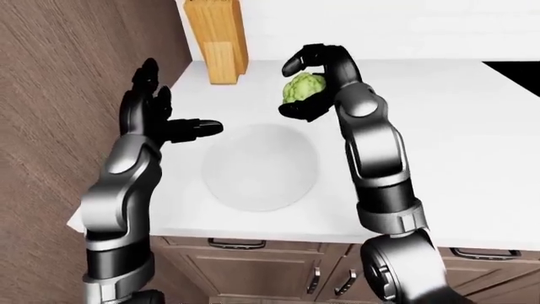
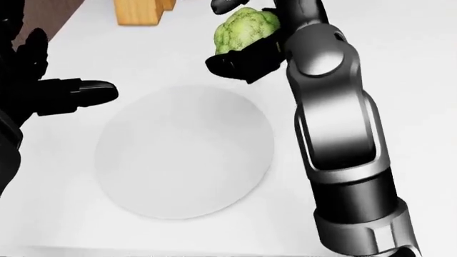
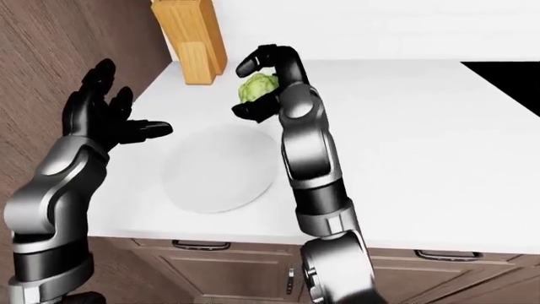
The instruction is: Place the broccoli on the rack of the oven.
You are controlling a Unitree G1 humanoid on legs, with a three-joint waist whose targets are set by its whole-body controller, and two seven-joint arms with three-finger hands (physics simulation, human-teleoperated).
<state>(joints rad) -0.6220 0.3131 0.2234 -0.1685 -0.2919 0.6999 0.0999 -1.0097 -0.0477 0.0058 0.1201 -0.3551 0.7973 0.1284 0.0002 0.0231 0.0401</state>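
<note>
Above the white countertop, near its far left corner, the right hand is clamped round the broccoli, held clear of the surface; a white plate lies bare below, towards the near edge; a wooden block stands in the corner; the left hand hovers beside the plate, fingers spread apart, gripping nothing.

Glossy silver arm segments, seemingly black-jointed, black robot hand.
</note>
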